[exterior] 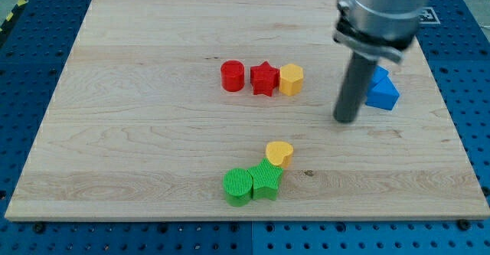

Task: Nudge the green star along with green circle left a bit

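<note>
Where the board nears the view's bottom, our green star (267,180) touches the green circle (238,186) on its left, yellow heart (280,153) just above. My tip (346,120), a bare rod holding nothing, sits well apart, beside the blue block (381,90).

No text, label, brand or number can be read anywhere; only a black-and-white patterned marker (426,13) shows just right of the rod, unreadable.
</note>
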